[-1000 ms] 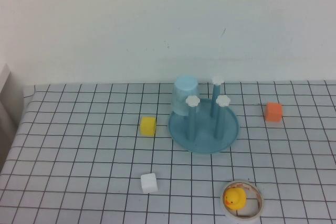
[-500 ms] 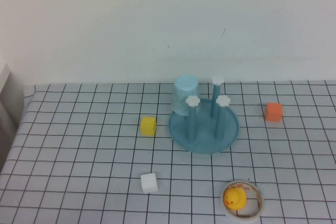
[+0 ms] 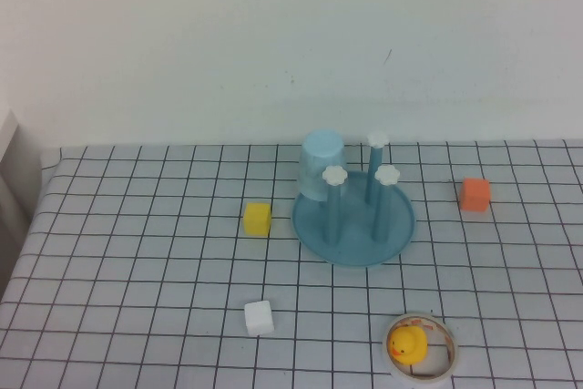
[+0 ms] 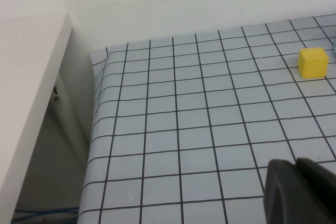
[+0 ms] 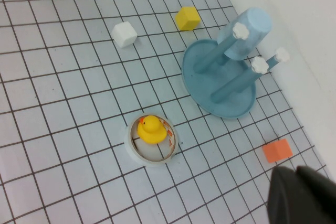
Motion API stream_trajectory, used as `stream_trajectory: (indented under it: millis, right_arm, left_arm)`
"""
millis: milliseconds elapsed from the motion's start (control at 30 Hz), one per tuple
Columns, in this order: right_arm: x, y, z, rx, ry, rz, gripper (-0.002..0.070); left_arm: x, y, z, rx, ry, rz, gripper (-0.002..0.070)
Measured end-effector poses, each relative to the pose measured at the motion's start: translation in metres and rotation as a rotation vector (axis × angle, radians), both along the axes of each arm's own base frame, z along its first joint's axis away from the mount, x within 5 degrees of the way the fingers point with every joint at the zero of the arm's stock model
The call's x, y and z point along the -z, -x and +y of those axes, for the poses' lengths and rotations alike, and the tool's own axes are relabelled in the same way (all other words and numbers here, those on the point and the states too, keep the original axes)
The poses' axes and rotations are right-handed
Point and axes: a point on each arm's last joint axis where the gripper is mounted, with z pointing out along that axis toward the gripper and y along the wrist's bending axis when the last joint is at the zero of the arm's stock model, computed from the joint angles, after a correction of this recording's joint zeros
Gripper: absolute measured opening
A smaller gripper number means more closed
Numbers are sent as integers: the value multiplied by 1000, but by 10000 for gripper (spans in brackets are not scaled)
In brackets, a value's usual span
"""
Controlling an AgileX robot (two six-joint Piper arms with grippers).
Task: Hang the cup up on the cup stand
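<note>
The pale light-blue cup (image 3: 321,165) sits upside down over the back-left peg of the blue cup stand (image 3: 353,222) in the middle of the table. It also shows in the right wrist view (image 5: 245,34) on the stand (image 5: 218,83). Three other pegs with white flower caps stand bare. Neither arm shows in the high view. My left gripper (image 4: 295,167) is shut and empty, above the table's left part. My right gripper (image 5: 297,174) is shut and empty, raised over the table's right side near the orange cube.
A yellow cube (image 3: 257,218) lies left of the stand, a white cube (image 3: 259,317) nearer the front, an orange cube (image 3: 474,194) to the right. A tape ring with a yellow duck (image 3: 419,346) sits at the front. The table's left edge (image 4: 97,124) drops off.
</note>
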Motion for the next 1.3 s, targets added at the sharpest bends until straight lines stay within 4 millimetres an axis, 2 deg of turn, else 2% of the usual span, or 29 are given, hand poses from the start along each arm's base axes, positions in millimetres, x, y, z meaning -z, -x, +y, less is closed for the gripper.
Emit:
stream_trajectory:
  millis: [733, 833, 933, 1033, 1133, 1300]
  right_arm:
    - [0, 0, 0, 2, -2, -1, -1]
    - [-2, 4, -7, 55, -39, -20, -1]
    - [-4, 10, -19, 186, -109, -47, -1]
    - [5, 14, -29, 327, -181, -96, -1]
    - [26, 19, -35, 443, -242, -167, -1]
    - [86, 23, -42, 591, -307, -278, -1]
  left_arm:
    - [0, 0, 0, 0, 1, 0, -1]
    - [0, 0, 0, 0, 1, 0, -1]
    - [0, 0, 0, 0, -1, 0, -1]
    - [0, 0, 0, 0, -1, 0, -1]
    - [0, 0, 0, 0, -1, 0, -1]
    - [0, 0, 0, -1, -4, 0, -1]
